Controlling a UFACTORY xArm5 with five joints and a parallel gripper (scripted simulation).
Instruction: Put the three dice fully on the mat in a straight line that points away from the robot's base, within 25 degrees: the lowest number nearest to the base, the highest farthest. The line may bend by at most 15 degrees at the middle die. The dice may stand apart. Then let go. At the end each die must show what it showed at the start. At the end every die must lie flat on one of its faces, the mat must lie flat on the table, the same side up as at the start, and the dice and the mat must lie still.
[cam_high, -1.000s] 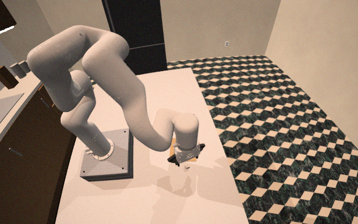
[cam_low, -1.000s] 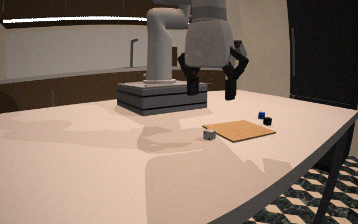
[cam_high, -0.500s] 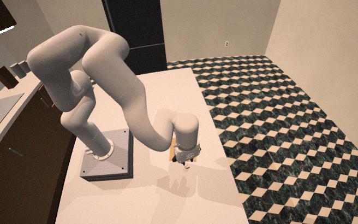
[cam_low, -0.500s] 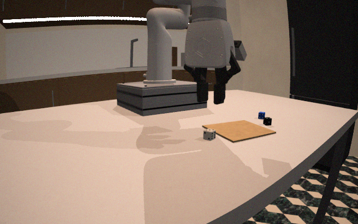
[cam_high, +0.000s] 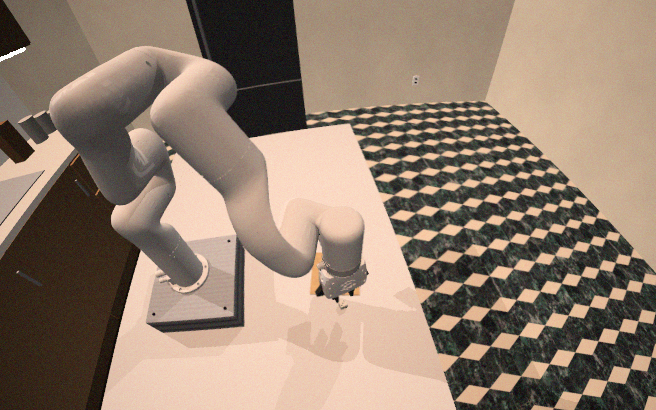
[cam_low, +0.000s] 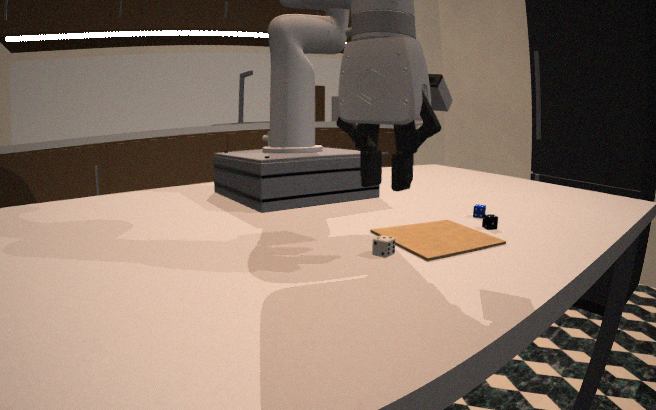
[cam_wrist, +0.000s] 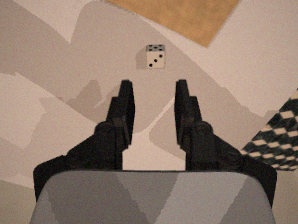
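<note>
The white die (cam_high: 342, 304) (cam_low: 384, 247) (cam_wrist: 156, 59) lies flat on the table, just off a corner of the orange mat (cam_high: 315, 284) (cam_low: 440, 240) (cam_wrist: 185, 17); its upper face shows three pips in a diagonal. The blue die (cam_low: 479, 211) and the black die (cam_low: 490, 222) stand close together on the table past the mat's far side; their upper faces are too small to read, and the top view does not show them. My gripper (cam_low: 386, 187) (cam_wrist: 154, 94) hangs above the table, partly open with nothing between the fingers. The white die shows beyond the fingertips in the wrist view.
The robot's base plinth (cam_high: 210, 305) (cam_low: 310, 175) stands on the white table (cam_high: 200, 380) (cam_low: 175, 325). The table's edge runs beyond the mat, with the tiled floor (cam_high: 500, 250) (cam_low: 565, 345) below. The arm and gripper cover much of the mat in the top view.
</note>
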